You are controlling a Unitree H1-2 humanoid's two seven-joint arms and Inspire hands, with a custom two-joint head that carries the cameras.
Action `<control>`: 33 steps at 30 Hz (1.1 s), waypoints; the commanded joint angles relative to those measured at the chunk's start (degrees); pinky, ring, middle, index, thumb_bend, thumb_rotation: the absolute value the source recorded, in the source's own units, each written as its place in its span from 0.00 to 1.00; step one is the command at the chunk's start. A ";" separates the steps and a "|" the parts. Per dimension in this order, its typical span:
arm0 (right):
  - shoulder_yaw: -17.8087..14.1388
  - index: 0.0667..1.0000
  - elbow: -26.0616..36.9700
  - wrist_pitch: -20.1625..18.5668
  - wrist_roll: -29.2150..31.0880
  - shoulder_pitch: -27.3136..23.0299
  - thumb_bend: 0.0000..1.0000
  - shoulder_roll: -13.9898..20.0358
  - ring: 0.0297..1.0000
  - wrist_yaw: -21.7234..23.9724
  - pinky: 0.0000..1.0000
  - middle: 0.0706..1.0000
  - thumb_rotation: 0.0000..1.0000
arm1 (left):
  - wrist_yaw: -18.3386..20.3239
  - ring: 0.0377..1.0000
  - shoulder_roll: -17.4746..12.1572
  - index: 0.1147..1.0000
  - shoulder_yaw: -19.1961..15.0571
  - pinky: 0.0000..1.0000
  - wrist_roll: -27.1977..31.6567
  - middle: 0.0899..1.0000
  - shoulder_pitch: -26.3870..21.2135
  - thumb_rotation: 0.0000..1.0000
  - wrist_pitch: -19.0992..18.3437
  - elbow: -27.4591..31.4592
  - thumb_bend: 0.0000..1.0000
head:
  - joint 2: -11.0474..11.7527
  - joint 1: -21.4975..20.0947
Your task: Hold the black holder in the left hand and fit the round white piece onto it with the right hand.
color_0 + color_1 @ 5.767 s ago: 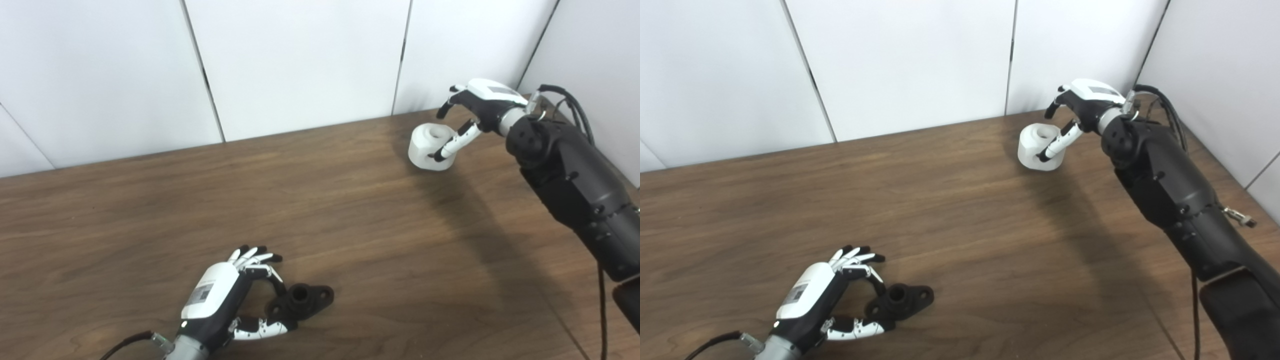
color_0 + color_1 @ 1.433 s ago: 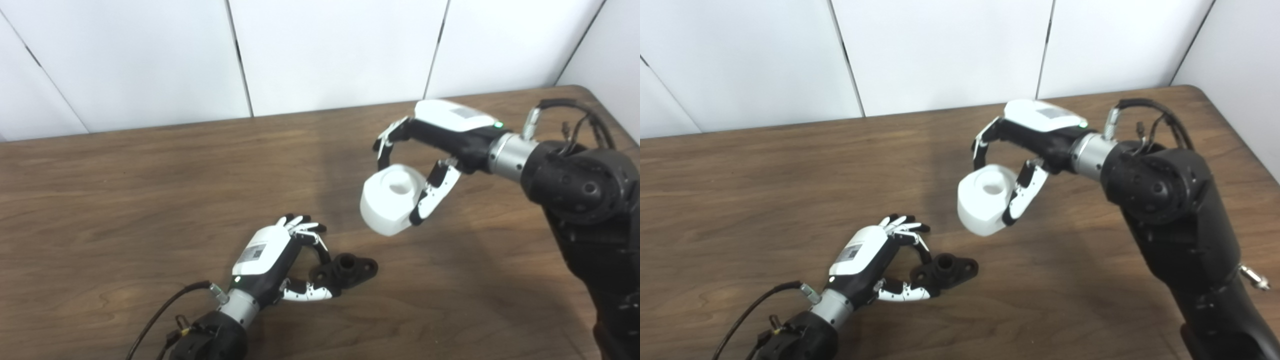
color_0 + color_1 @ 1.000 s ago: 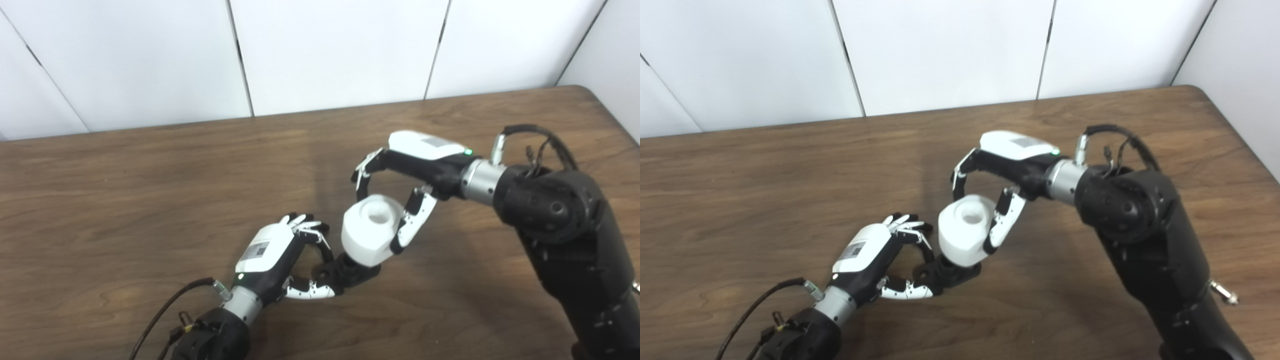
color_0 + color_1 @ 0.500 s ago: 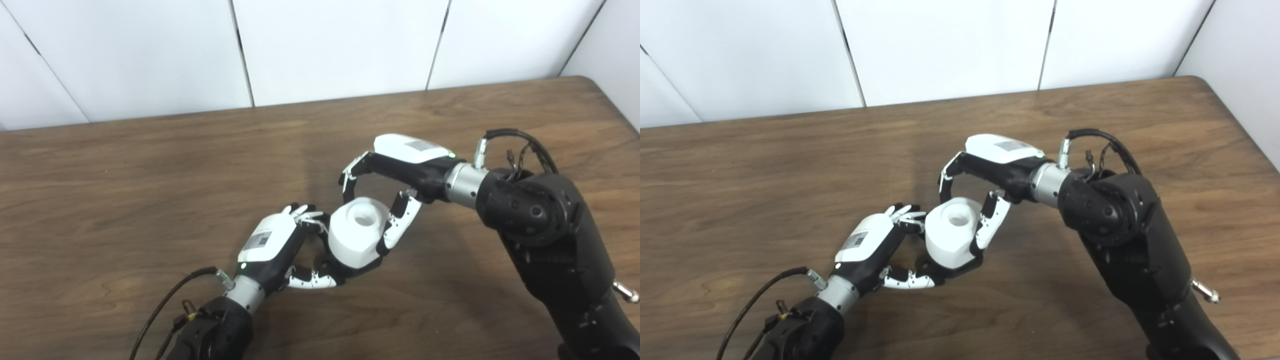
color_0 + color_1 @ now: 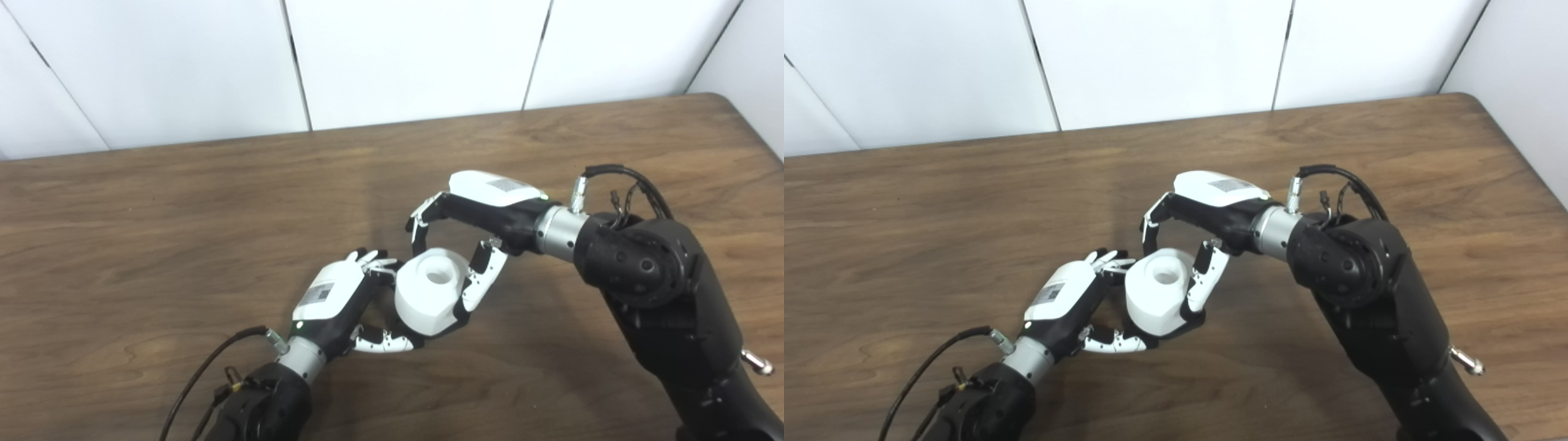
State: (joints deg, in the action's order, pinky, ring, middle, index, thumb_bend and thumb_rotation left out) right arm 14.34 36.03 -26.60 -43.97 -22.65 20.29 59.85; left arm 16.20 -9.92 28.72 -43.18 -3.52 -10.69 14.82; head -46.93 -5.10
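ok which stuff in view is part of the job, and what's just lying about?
Part of the job:
- left hand, on the black holder
- right hand, gripping the white piece over the holder

Lying about:
- nothing loose on the table

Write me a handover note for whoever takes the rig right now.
Left hand: shut on the holder, low over the table; the holder is mostly hidden.
Right hand: shut on the white piece, hole facing up.
Done: both parts grasped, the piece brought right over the holder.
Left: whether it is seated cannot be seen. Press down, check the fit, then open the right hand.
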 commanded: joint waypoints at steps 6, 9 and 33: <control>-0.40 0.44 1.19 -0.21 -0.06 -1.19 0.53 -0.56 0.88 -1.52 0.83 0.77 0.14 | 2.07 0.93 0.29 0.42 1.09 1.00 -0.04 0.82 -0.25 0.06 -0.12 -0.78 0.51 | -0.09 0.01; -0.02 0.44 0.82 -0.04 -0.21 -0.77 0.53 -0.30 0.87 -2.23 0.83 0.77 0.14 | 2.29 0.93 0.26 0.42 1.18 1.00 -0.30 0.82 -0.30 0.06 -0.32 -0.64 0.51 | -0.09 0.01; 3.34 0.44 -0.29 2.53 -1.76 2.11 0.53 1.42 0.91 -6.80 0.86 0.78 0.14 | 2.63 0.94 0.01 0.42 1.09 1.00 -0.22 0.82 -0.45 0.06 -0.53 -0.34 0.51 | -0.38 -0.09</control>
State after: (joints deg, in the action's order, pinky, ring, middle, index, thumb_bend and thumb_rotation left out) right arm 17.41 35.51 -25.09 -44.47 -20.36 20.82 54.25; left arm 16.34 -9.95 28.70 -43.20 -3.65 -10.86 14.81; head -47.29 -5.10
